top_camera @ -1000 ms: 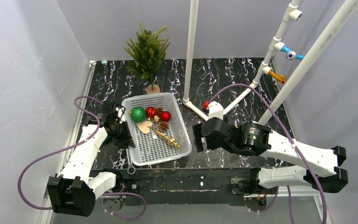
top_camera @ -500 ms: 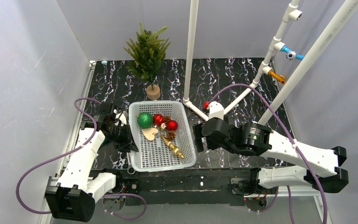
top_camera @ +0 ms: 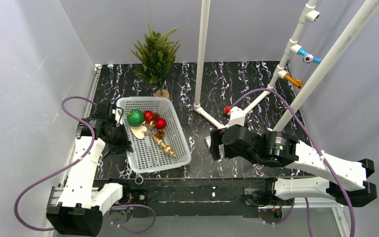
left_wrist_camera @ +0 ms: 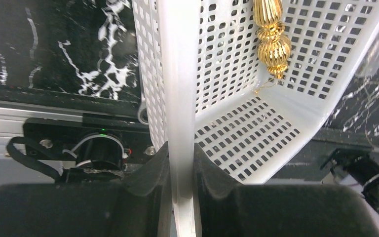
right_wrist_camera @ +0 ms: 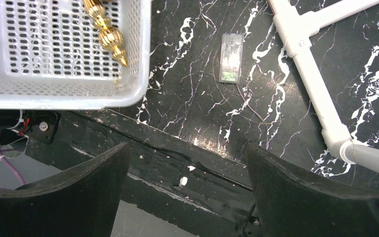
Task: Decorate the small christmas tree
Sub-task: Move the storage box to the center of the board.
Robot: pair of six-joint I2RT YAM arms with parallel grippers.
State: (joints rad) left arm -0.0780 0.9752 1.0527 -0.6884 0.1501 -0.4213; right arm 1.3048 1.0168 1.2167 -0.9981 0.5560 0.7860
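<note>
At the far edge of the black marbled desk [top_camera: 237, 84], the small christmas tree [top_camera: 156, 57] stands upright on its round wooden base, and this base is just behind the far rim of the white basket [top_camera: 148, 154]. Inside the basket we see 1 green ball [top_camera: 135, 117], 2 red balls [top_camera: 160, 123], a pale wooden heart [top_camera: 139, 131] and a long gold ornament [top_camera: 164, 143] that lies diagonally toward the near right corner. The left pincer [left_wrist_camera: 181, 150] is narrow and holds the left rim of the basket: in the left wrist view the white rim passes between its 2 fingers. The right pincer [right_wrist_camera: 186, 150] is wide and holds nothing; it hangs over the bare desk, to the right of the basket and apart from it. Below it, a small clear piece [right_wrist_camera: 229, 64] lies on the desk near a white pipe [right_wrist_camera: 306, 69].
</note>
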